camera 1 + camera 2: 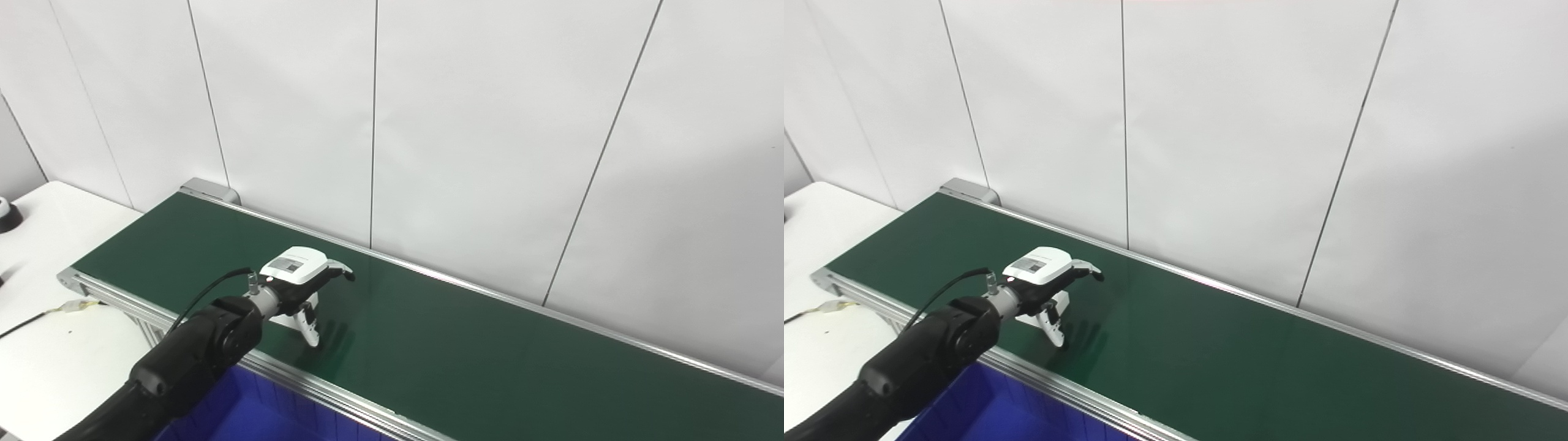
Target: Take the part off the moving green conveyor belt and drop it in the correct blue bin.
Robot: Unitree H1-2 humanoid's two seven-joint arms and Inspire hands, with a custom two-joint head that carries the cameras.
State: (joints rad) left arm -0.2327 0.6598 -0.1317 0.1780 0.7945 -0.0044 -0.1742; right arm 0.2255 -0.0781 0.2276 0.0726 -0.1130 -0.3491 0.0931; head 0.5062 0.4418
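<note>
Green belt (pixel 465 343) runs along the white wall, left hand (pixel 300 285) over its near edge above the blue bin (pixel 245 410), fingers spread and holding nothing; the white part is partly in view under it, the right hand is not in view.

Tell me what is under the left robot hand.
The left robot hand hovers over the green belt, thumb pointing down. The white part, bare belt and the hand's shadow show there. The part is only partly visible, as the hand hides some of it.
</note>
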